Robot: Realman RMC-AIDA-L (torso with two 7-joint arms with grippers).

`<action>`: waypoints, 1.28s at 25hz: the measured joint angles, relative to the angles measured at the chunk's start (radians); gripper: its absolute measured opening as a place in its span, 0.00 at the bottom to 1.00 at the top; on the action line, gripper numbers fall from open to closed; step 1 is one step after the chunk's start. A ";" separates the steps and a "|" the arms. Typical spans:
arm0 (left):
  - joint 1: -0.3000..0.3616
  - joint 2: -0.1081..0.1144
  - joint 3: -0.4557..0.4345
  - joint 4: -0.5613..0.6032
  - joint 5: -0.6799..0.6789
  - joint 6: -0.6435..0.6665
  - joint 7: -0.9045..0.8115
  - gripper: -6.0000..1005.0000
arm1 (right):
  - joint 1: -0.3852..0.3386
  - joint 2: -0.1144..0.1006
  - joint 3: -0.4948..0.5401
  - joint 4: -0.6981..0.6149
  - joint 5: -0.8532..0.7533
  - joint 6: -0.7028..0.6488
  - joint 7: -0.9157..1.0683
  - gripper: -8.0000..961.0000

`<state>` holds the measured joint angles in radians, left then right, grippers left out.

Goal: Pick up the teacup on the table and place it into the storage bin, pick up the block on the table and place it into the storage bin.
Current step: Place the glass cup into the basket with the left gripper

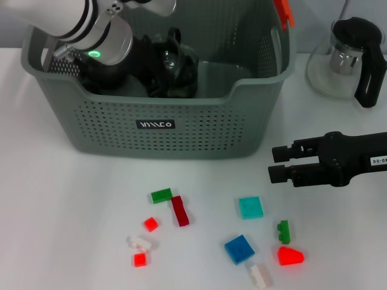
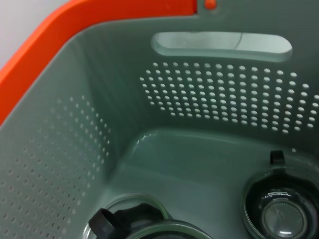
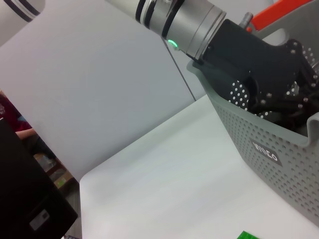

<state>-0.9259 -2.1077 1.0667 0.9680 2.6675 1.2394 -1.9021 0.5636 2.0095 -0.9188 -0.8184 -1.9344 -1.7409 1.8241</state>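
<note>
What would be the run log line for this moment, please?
left gripper: inside storage bin, over glass items | right gripper: open, hovering beside bin | blocks: on table

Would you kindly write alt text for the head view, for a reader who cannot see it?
The left gripper reaches down inside the storage bin at the back of the white table, while the right gripper hovers beside the bin. Small coloured blocks lie scattered in front, and a glass teapot stands at the far right.
</note>
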 joint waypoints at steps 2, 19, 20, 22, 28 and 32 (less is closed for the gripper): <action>0.004 -0.001 0.005 0.000 0.000 0.001 0.001 0.06 | 0.000 0.000 0.000 0.001 0.000 0.000 0.000 0.67; 0.006 -0.001 0.009 0.006 0.000 -0.002 -0.002 0.06 | 0.001 0.000 0.000 0.001 0.000 0.001 0.000 0.67; 0.006 -0.001 0.009 0.006 0.000 -0.002 -0.002 0.06 | 0.001 0.000 0.000 0.001 0.000 0.002 0.000 0.67; 0.005 -0.001 0.009 0.007 0.000 -0.004 -0.002 0.06 | 0.001 0.000 0.000 0.001 0.000 0.002 0.000 0.67; 0.003 0.000 0.007 0.008 0.000 -0.007 0.000 0.07 | 0.001 0.000 0.000 0.001 0.000 0.003 0.000 0.67; 0.001 0.000 0.007 0.006 0.000 -0.008 0.002 0.07 | 0.001 0.000 0.000 0.001 0.000 0.003 0.000 0.67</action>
<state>-0.9245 -2.1076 1.0738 0.9738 2.6675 1.2314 -1.9005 0.5645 2.0094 -0.9189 -0.8176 -1.9343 -1.7377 1.8238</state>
